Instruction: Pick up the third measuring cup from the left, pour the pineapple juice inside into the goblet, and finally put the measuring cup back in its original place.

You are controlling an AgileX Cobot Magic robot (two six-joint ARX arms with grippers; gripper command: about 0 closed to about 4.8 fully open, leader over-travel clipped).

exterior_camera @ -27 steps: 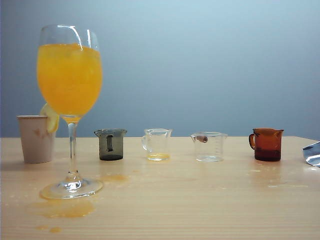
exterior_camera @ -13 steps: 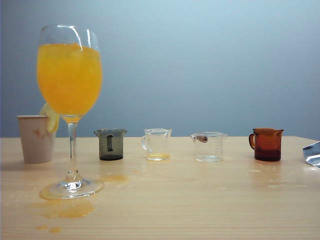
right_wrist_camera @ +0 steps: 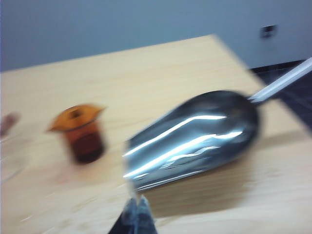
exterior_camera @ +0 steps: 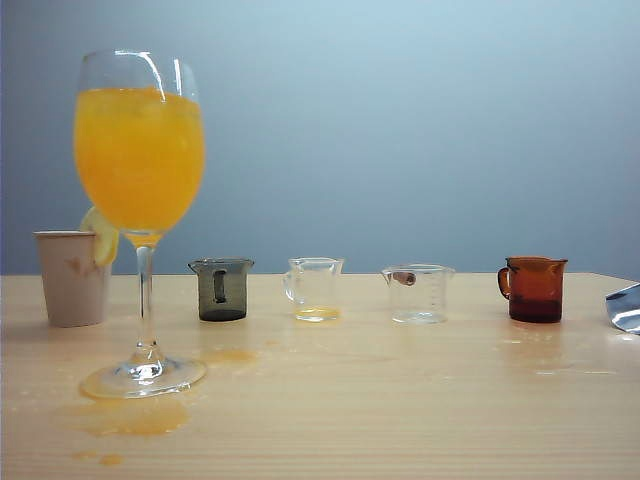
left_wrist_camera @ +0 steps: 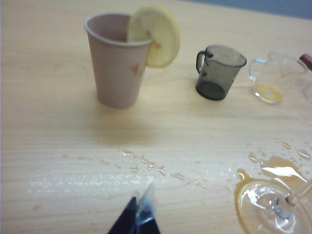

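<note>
Fingertips pressed together and holding nothing, the left gripper (left_wrist_camera: 138,217) hangs above the wet table (exterior_camera: 400,400) near the goblet (exterior_camera: 140,200), brimming with orange drink. The right gripper (right_wrist_camera: 137,214), likewise closed and empty, sits over a metal scoop (right_wrist_camera: 195,139) beside the amber cup (exterior_camera: 533,289). The third measuring cup (exterior_camera: 417,293) stands upright and drained in the row, between the amber cup and a clear handled cup (exterior_camera: 314,288).

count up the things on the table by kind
measuring cups: 4 (grey, clear handled, clear beaker, amber)
goblet: 1
paper cup: 1
lemon slice: 1
metal scoop: 1
total: 8
</note>
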